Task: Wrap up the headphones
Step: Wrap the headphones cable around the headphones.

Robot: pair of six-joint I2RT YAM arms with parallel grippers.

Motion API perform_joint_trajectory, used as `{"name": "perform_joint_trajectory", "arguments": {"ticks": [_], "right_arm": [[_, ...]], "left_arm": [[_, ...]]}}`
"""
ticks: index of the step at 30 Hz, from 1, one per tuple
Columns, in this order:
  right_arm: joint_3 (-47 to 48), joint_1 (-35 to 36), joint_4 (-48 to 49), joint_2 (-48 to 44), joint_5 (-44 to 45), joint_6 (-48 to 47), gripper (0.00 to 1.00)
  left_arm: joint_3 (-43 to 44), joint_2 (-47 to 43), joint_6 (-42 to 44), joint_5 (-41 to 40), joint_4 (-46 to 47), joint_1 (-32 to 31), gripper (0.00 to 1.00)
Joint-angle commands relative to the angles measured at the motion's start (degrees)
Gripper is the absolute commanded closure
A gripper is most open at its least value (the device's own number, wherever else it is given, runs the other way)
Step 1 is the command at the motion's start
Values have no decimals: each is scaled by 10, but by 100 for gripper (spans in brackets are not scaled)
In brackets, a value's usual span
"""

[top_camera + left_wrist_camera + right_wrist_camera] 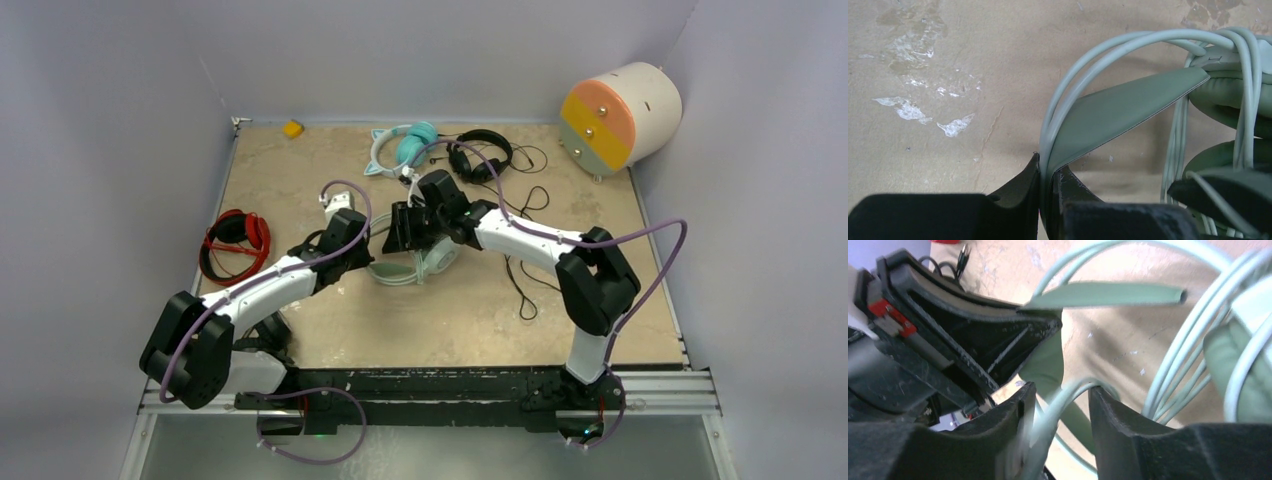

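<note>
Beige table [300,170], grey walls around. At its centre the left gripper [1048,172] is clamped on the headband [1118,112] of the mint-green headphones [405,272]. Just beside it, the right gripper [1060,400] stands apart, with the cable [1048,427] running between its jaws. The red headphones [232,243] lie near the left edge.

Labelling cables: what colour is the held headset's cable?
Pale mint-green cable, matching its headband; clearest in left wrist view.
</note>
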Motion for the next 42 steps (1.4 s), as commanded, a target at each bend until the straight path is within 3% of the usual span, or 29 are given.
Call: {"name": "perform_joint_trajectory", "arguments": {"ticks": [1,3,6,10,17,21,29,34,42], "right_arm": [[44,-6,-1,16,58,-37,47],[44,-5,2,17,58,-38,40],[45,-5,1,19,57,-42,45],[50,-6,2,19,65,-52,35],[39,-6,4,-24,62,-78,44],[40,-5,-14,-49,43,-87,57],[62,-5,-53,-65,33,-110,56],[79,-6,-95,-76,32,-164,43],[42,-5,-144,-129,49,-224,53]], "left_arm": [[35,-7,-18,62,22,-13,100],[43,-8,-19,65,17,-13,100],[49,-10,-26,65,8,-13,100],[56,-13,-31,70,1,-13,100],[82,8,-36,74,-30,-13,100],[88,23,-40,89,-33,-13,100],[107,47,-41,99,-50,-13,100],[119,57,-36,96,-66,-13,100],[120,48,-31,94,-67,-13,100]]}}
